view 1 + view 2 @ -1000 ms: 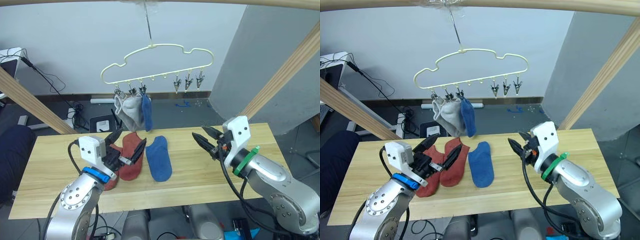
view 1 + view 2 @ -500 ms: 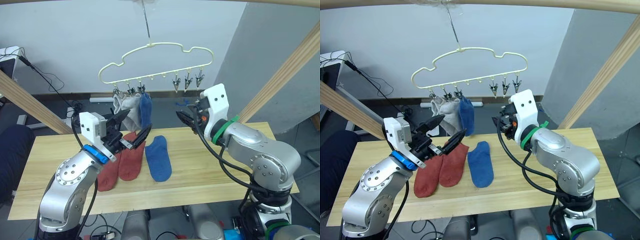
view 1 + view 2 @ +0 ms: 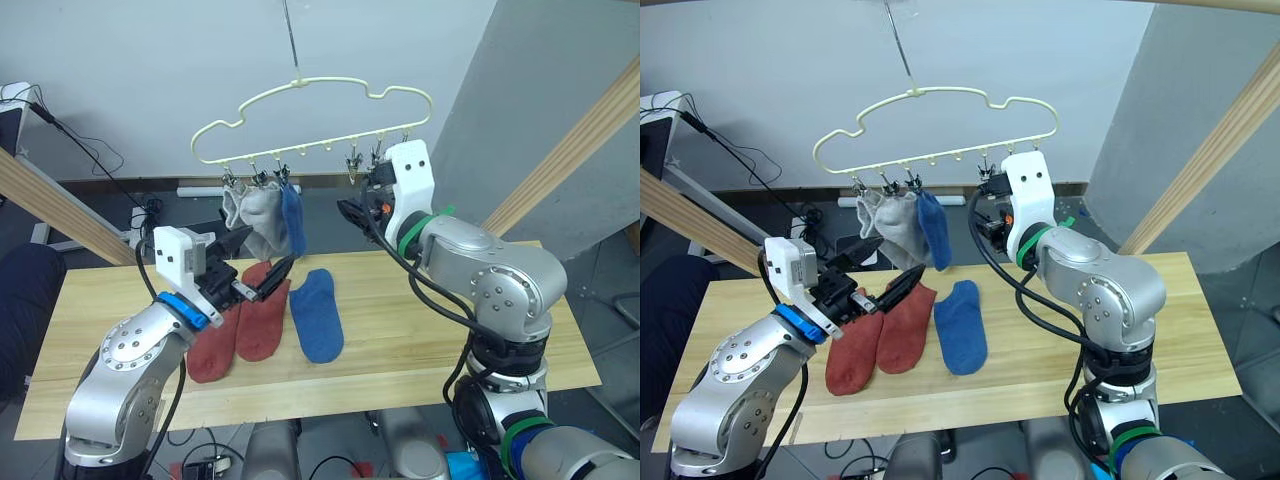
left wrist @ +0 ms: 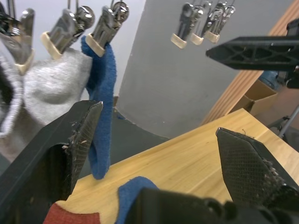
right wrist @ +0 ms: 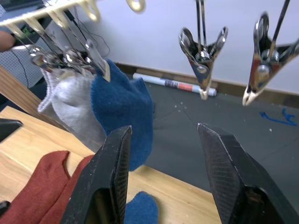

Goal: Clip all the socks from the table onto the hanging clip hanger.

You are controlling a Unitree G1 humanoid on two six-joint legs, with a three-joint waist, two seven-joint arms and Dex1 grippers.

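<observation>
While two rust-red socks lie side by side on the light wooden bench, a blue sock rests flat just beside them, toward the robot's right. Over the red pair hovers the left end effector, its two black fingers spread wide apart and gripping nothing.

Higher up and farther back, the right end effector is raised off the bench to the level of the hanger's clips, fingers likewise parted and empty. From its wrist camera, two bare silver clips hang just beyond the fingertips.

Behind both arms hangs the pale-yellow cloud-shaped clip hanger on its metal hook. At the hanger's left end, three clips already carry socks: two light grey socks bunched together and a second blue sock dangling beside them. Three free clips cluster at the right end, close to the right arm. Angled wooden frame poles stand to either side.
</observation>
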